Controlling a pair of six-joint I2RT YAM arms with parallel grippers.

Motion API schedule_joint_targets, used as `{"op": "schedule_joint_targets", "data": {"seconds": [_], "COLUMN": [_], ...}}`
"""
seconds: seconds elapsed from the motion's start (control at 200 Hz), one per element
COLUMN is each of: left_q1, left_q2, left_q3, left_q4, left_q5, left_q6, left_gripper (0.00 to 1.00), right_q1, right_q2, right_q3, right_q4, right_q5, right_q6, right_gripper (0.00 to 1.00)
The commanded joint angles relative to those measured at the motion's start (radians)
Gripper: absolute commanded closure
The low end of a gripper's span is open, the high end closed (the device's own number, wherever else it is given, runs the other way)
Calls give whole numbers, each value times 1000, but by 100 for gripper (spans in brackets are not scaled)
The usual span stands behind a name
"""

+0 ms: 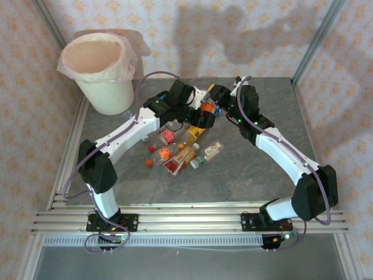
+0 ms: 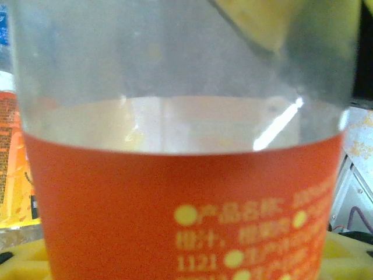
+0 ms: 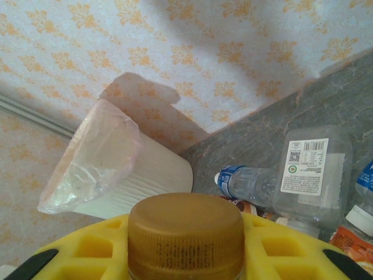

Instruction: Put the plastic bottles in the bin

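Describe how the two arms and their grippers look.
Left arm and right arm alike: white tubular links joined by black joint housings, black base plates on an aluminium rail. A mauve cable loops along each. Green lights dot the joints. The fingers are yellow, with a moulded grid.

Bin (image 1: 108, 93) white, liner (image 1: 93, 49) pale pink. Wall (image 1: 233, 35) behind bin – cream, orange floral repeat. Table (image 1: 245, 175) under bin grey, marbled. Bottle (image 2: 186, 216) right of bin – orange label (yellow print); cap (image 3: 185, 224) dull gold.
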Motion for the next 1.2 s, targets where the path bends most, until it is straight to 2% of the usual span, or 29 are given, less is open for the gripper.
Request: {"op": "schedule_joint_targets", "data": {"seconds": [0.0, 0.215, 0.335, 0.505, 0.56, 0.585, 0.595, 0.806, 0.956, 1.036, 1.196], "left_q1": [2, 2, 2, 2, 2, 2, 2, 6, 27, 61, 166], "left_q2": [-4, -2, -4, -9, -7, -7, -8, -26, -55, -84, -134], "left_q3": [10, 11, -2, -26, -26, -28, -28, -34, -68, -87, -71], "left_q4": [46, 51, 58, 79, 81, 84, 85, 94, 127, 152, 134], "left_q5": [30, -28, -72, -96, -112, -121, -124, -215, -286, -320, -459], "left_q6": [2, -17, -30, -39, -42, -45, -45, -50, -71, -81, -117], "left_gripper": [40, 44, 46, 46, 47, 48, 47, 48, 48, 48, 48], "right_q1": [1, 0, -1, -6, -5, -4, -4, -9, -9, -9, -8], "right_q2": [-34, -22, -23, -43, -56, -65, -68, -186, -249, -259, -257], "right_q3": [3, 50, 90, 109, 106, 102, 100, -10, -47, -51, -72], "right_q4": [25, -39, -103, -137, -140, -139, -138, -62, -48, -63, -45], "right_q5": [-16, -28, -33, -16, 14, 27, 36, 214, 255, 269, 279], "right_q6": [-19, -14, -20, 18, 30, 30, 30, 14, -41, -77, -95], "right_gripper": [73, 58, 43, 30, 15, 2, 0, 1, 1, 1, 1]}}
